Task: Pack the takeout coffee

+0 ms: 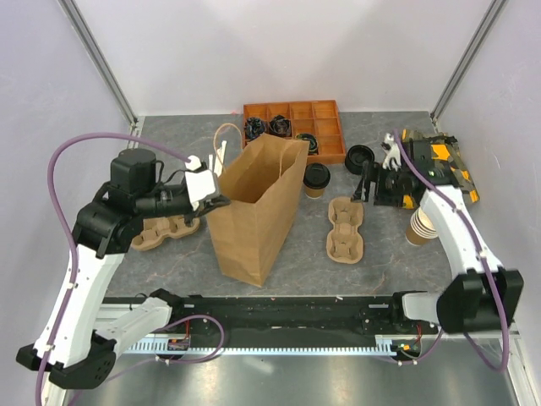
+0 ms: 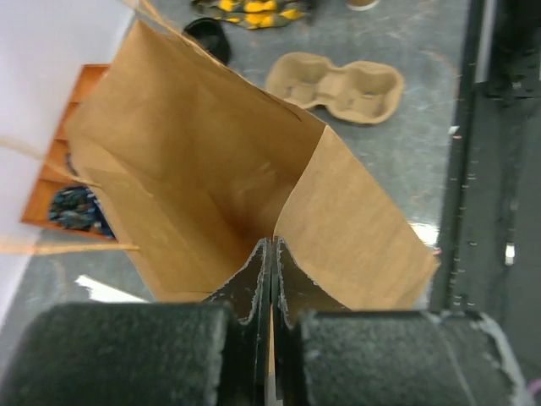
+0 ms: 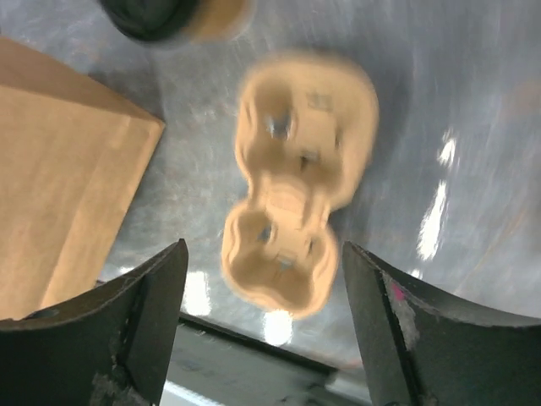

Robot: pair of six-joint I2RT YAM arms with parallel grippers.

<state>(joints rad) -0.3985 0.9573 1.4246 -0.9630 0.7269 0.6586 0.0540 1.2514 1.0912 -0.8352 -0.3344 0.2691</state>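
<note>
Nearest in the overhead view sit my two bases along the black rail (image 1: pixel 279 317); beyond them the paper bag (image 1: pixel 254 211) stands open at mid-table. My left gripper (image 1: pixel 221 201) is clamped on its left rim. The takeout coffee (image 1: pixel 316 179) stands upright with its lid on, just beside the bag's far right corner and outside it. My right gripper (image 1: pixel 366 188) hovers near it, by the far end of the pulp carrier (image 1: pixel 344 228), jaws spread and empty.

From the left wrist, my closed fingers pinch a thin edge of brown paper, and the bag's mouth gapes beyond them.

From the right wrist, blurred, my wide jaws frame the carrier, with the coffee at the top left edge.

Risks, as I judge them: a hard squeeze could crush the paper wall or pop the lid. A tug from my left could tip the light bag. If its mouth sags, the coffee could catch the rim going in.

No writing is readable on coffee, bag or carrier
</note>
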